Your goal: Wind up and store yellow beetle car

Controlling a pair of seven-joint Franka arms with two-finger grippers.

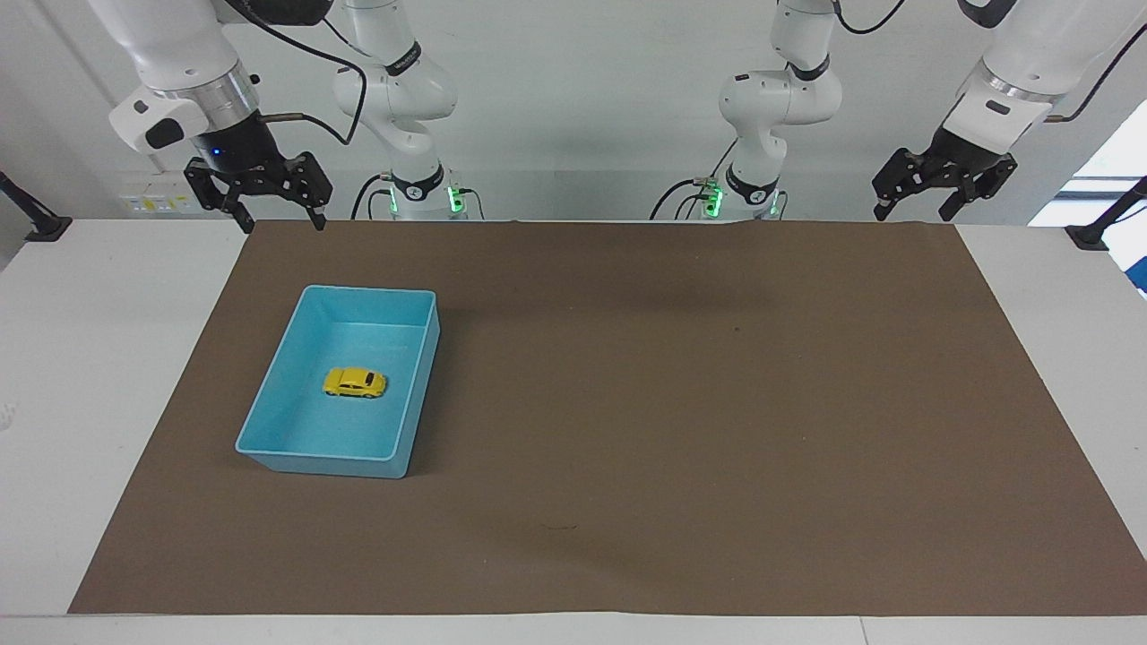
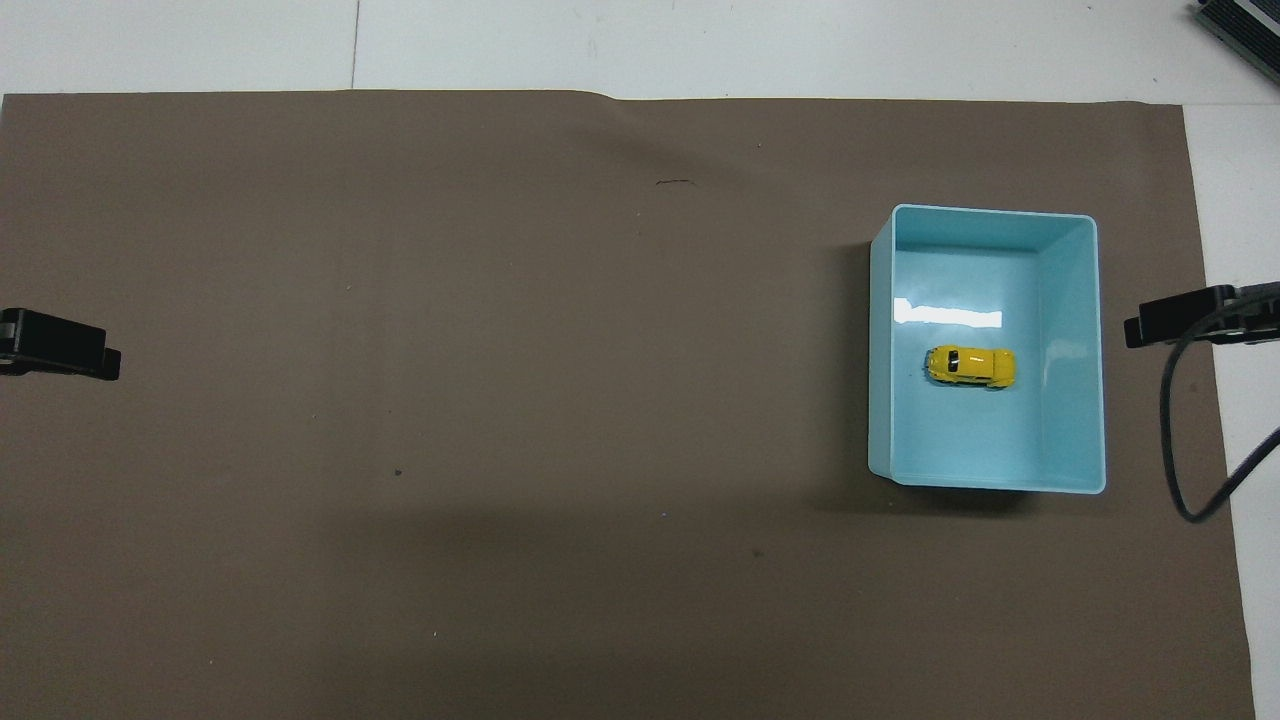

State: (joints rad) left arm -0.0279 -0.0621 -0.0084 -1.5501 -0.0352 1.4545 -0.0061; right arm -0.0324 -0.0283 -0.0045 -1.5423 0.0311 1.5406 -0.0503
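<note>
Both end effectors hang high at the two ends of the counter, and neither holds anything. The yellow beetle car lies about as far from the robots as the right end effector (image 1: 275,218) and far below it; this end effector is near the middle of the brown mat's edge at the right arm's end, with its fingers spread apart and empty. The left end effector (image 1: 916,210) is near the middle of the mat's edge at the left arm's end, well apart from the car, also with fingers spread; this arm waits.

The car rests on its wheels near the middle of the floor of the blue bin (image 1: 256,405), touching no wall. Its long axis runs across the short width of the bin, so it points from one arm's end of the counter toward the other. In the overhead view the car (image 2: 971,366) shows the same, with free floor on every side inside the bin (image 2: 880,350).

Nothing else is in the bin. It stands on the mat toward the right arm's end, with its long side running away from the robots.

I judge that the storing is already done, because the car sits inside the bin. If any move is still needed, the right arm is clearly the nearer one, and it would have to come down between the walls and close across the car's narrow body.
</note>
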